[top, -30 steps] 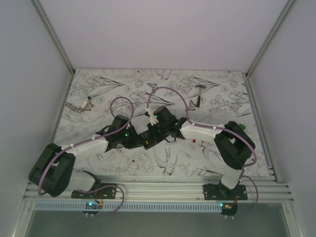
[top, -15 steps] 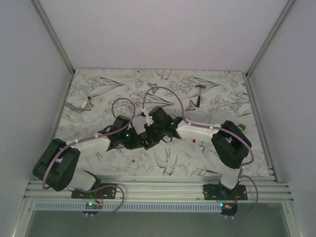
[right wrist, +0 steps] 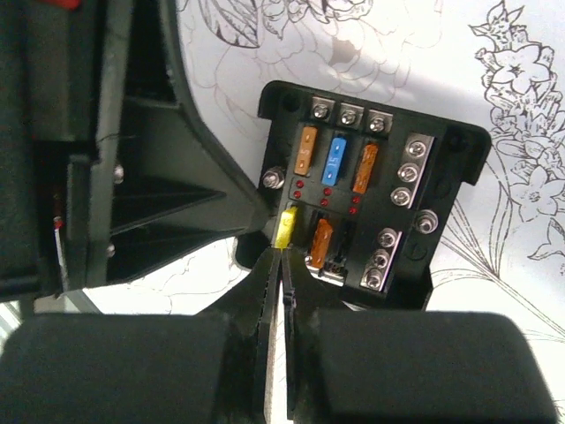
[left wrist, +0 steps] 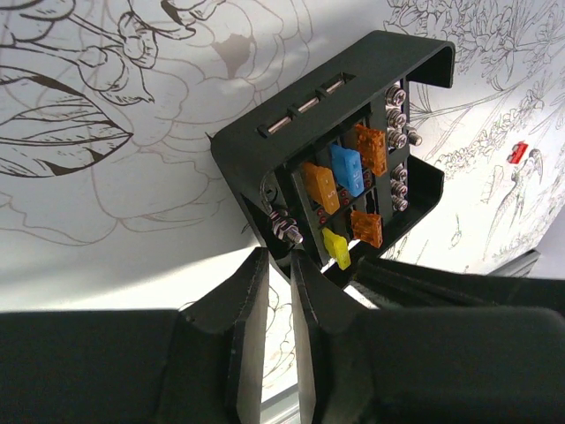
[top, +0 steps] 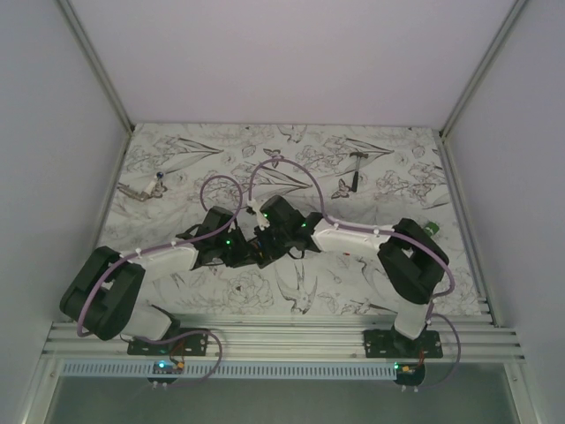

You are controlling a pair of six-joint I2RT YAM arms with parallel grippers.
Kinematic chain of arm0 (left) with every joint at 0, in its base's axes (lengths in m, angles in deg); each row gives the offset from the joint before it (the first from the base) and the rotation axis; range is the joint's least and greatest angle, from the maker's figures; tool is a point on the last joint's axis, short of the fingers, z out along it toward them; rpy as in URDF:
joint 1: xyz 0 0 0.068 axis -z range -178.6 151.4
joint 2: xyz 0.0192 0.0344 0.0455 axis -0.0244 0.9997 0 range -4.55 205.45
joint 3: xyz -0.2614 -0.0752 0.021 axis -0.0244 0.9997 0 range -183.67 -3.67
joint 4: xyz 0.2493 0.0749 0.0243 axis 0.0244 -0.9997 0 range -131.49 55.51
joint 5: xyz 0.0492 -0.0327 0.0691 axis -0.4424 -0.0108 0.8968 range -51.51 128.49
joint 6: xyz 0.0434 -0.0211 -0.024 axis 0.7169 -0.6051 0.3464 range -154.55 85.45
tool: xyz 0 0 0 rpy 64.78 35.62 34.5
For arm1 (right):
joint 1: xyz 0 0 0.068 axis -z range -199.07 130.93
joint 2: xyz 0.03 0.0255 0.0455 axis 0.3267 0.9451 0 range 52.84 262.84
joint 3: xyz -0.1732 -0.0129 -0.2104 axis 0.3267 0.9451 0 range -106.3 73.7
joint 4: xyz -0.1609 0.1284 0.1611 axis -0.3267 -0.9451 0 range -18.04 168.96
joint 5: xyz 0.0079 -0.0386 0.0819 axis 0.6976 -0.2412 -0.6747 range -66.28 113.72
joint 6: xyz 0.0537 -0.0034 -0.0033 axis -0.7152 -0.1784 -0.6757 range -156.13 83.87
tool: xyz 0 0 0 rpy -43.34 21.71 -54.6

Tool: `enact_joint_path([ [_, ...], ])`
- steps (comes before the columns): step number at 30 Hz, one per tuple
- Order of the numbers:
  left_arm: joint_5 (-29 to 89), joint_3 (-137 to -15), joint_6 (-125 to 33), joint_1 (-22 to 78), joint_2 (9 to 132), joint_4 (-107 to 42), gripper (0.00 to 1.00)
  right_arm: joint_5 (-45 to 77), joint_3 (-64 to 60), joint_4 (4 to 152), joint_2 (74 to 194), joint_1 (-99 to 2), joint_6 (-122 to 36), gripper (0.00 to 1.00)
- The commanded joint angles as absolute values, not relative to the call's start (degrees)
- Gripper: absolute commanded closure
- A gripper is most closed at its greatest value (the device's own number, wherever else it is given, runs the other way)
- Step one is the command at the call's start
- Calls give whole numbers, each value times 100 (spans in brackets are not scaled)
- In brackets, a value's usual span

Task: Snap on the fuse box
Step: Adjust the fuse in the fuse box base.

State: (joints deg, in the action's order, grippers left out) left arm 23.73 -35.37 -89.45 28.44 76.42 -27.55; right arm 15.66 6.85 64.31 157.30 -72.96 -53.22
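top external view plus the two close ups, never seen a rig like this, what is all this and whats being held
The left arm and right arm are robots bolted at the near edge of a flower-printed table. The top external view looks down on both. The close-ups come from a camera on each wrist. The left end effector pinches the edge of a black fuse box. The right end effector appears to pinch its yellow fuse. A small hammer lies farther back.

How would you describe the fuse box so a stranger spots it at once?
On the flower-printed table, find where the left gripper and right gripper meet. The fuse box is the black box between them. Only it carries blue, orange and yellow fuses.
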Motion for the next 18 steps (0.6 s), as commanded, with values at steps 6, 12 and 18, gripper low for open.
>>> enact_joint_path([
  [6,2344,-3436,-8988,2867,7522,-2719,80,1667,628,6426,15281,-7268,-5150,84],
  [12,2309,-3478,-8987,2858,7611,-2721,79,1471,652,6589,15437,-7018,-5394,75],
  [18,2313,-3496,-8962,2855,7636,-2719,79,1273,650,6675,15666,-6952,-5474,70],
])
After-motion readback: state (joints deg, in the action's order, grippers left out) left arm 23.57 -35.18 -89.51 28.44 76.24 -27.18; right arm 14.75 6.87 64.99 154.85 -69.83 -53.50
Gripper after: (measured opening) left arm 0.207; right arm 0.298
